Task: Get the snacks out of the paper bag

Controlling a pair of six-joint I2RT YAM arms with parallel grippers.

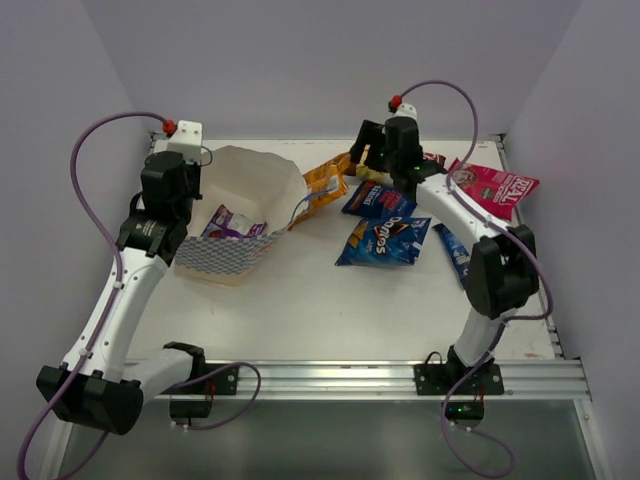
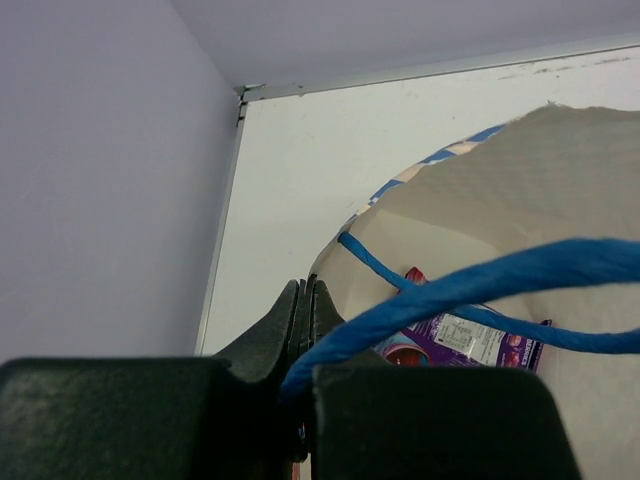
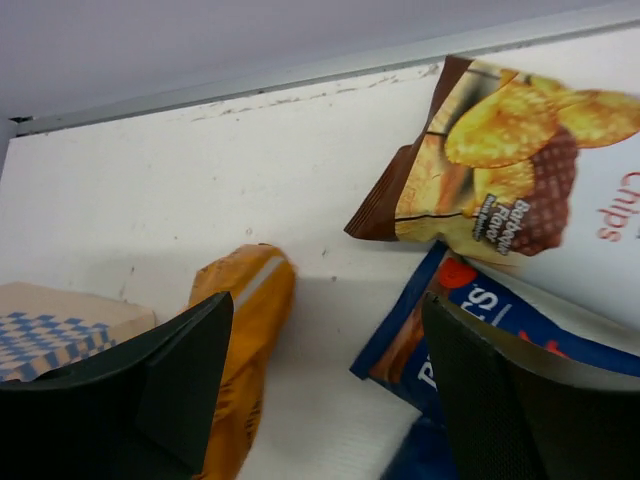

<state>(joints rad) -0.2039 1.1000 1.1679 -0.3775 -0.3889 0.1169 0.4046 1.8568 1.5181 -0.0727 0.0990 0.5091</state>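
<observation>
The paper bag (image 1: 250,185) stands open at the left. A small purple packet (image 1: 232,222) lies inside it and also shows in the left wrist view (image 2: 470,340). My left gripper (image 1: 196,200) is shut above the bag, with a blue string handle (image 2: 480,280) running into the jaws (image 2: 305,320). My right gripper (image 1: 358,160) is open and empty (image 3: 325,370), hovering over bare table between the orange packet (image 3: 240,340) and a blue-and-white packet (image 3: 480,320). The brown-and-white packet (image 3: 500,160) lies beyond. The blue Doritos packet (image 1: 385,240) lies mid-table.
A red-pink packet (image 1: 495,185) lies at the back right, and another blue packet (image 1: 452,250) sits by the right arm. The orange packet (image 1: 325,185) touches the bag's right side. Walls close in the table at left, back and right.
</observation>
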